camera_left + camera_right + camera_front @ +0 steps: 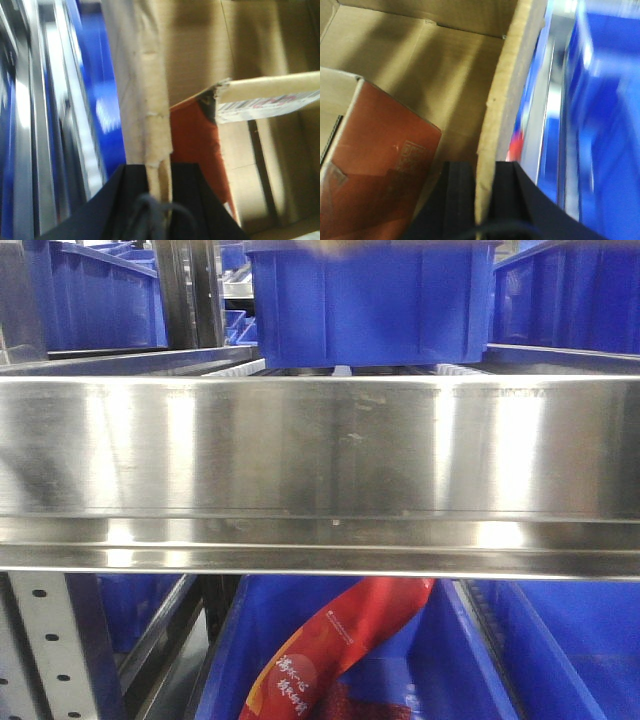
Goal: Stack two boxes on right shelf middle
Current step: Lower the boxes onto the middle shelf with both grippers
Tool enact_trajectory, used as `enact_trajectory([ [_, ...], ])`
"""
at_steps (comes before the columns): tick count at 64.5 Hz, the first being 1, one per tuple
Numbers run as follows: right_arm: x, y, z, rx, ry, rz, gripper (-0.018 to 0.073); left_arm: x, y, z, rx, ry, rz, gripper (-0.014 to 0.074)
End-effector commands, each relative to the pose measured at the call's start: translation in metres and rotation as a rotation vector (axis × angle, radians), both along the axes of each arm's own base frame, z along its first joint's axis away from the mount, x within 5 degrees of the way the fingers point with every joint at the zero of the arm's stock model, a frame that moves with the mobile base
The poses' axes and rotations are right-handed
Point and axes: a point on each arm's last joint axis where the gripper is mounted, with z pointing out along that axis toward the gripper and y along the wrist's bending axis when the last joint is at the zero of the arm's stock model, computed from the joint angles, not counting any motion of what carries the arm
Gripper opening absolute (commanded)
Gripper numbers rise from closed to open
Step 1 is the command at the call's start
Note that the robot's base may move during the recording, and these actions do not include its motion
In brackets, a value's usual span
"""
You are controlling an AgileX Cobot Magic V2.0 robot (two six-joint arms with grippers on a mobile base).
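Stainless steel filled the front view: the shelf point(320, 455) showed its broad, mirror-like front lip running edge to edge, with a perforated grey upright point(45, 645) below it at the left. On the level above the lip sat a blue bin point(370, 300), with more blue bins to either side. Under the lip another blue bin point(470, 660) held a red packet point(330, 645) printed with light characters.

Only a blurred sliver of cardboard box, and no arm, appeared in that front view. Both wrist views showed brown corrugated cardboard. At the left wrist, the left hand point(159, 195) was closed on the upright wall of a box point(145, 90), one dark finger on each side of the frayed top edge. Inside that box lay a red carton point(192, 135) and a tan carton with a white printed end point(270, 97). Blurred steel rails and a blue bin lay beyond the wall, to the left.

At the right wrist, the right hand point(485, 192) gripped a cardboard wall point(507, 85) the same way, fingers pinching it from both sides. A red carton point(380, 165) rested on the box floor inside. Blurred blue bins and a steel rail lay outside the wall. Both hands held the same box.
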Motion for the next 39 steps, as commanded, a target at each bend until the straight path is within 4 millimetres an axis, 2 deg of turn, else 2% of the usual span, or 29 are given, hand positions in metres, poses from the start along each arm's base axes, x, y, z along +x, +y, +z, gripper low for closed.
enact_trajectory([
  [1,0.015,0.001,-0.008,-0.018,0.029,0.0,-0.0154,0.015,-0.008,-0.009,0.007,-0.003,-0.002,-0.0111],
  [10,0.044,0.005,-0.033,-0.033,0.125,0.003,-0.0154,0.031,-0.013,-0.028,0.048,0.038,0.011,-0.0111],
  [20,0.067,0.009,-0.053,-0.043,0.192,0.004,-0.0146,0.043,-0.016,-0.04,0.077,0.064,0.021,-0.0111],
  [27,0.073,0.01,-0.06,-0.046,0.212,0.004,-0.0075,0.048,-0.018,-0.046,0.083,0.078,0.02,-0.0094],
  [34,0.074,0.01,-0.06,-0.047,0.213,0.004,0.0092,0.049,-0.019,-0.048,0.084,0.083,0.019,0.0049],
  [38,0.074,0.01,-0.06,-0.046,0.212,0.004,0.0247,0.049,-0.019,-0.048,0.083,0.083,0.019,0.0194],
  [39,0.073,0.01,-0.06,-0.046,0.21,0.004,0.0284,0.049,-0.019,-0.048,0.083,0.083,0.019,0.0261],
])
